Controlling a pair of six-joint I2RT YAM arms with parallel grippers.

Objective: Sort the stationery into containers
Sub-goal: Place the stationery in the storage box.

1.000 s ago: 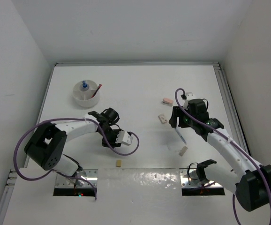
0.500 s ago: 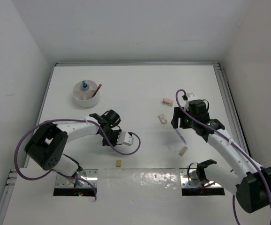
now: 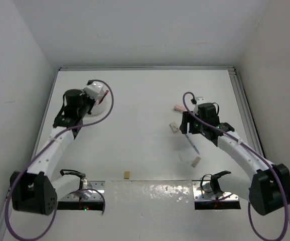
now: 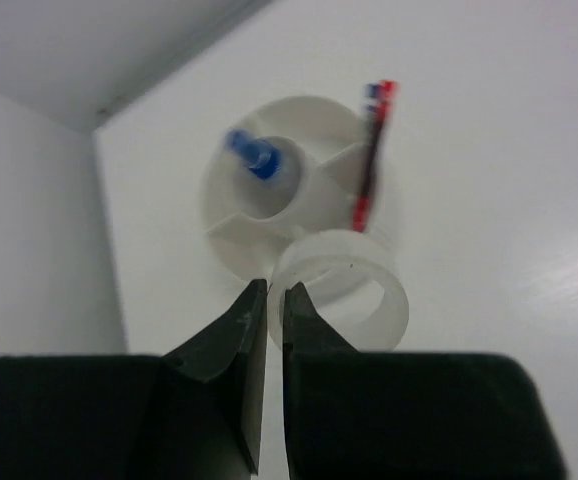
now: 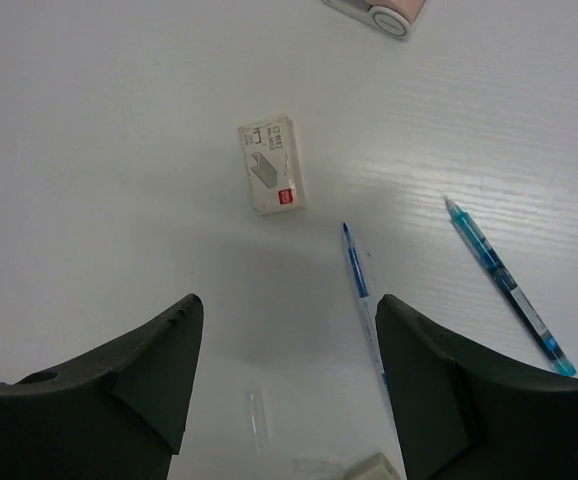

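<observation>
The white bowl point(image 4: 231, 235) stands at the far left of the table point(image 3: 100, 107), mostly hidden under my left gripper in the top view. It holds a blue-capped bottle point(image 4: 254, 156) and a red-and-blue pen point(image 4: 369, 150). My left gripper point(image 4: 276, 300) point(image 3: 99, 96) is shut on the wall of the clear tape ring point(image 4: 344, 300) and holds it over the bowl's near rim. My right gripper point(image 5: 287, 305) point(image 3: 186, 127) is open and empty above the table. A white block point(image 5: 271, 165) lies ahead of it, and a blue pen point(image 5: 364, 300) lies by its right finger.
A second, teal pen point(image 5: 504, 285) lies right of the blue pen. A pink stapler point(image 5: 379, 12) point(image 3: 178, 107) lies further off. A tan block point(image 3: 195, 161) and a smaller tan block point(image 3: 127, 174) lie near the front edge. Walls close in the left and back.
My left arm has swung from the middle of the table to the bowl at the far left, with the tape ring in its jaws. My right gripper has shifted slightly away from the front edge.
</observation>
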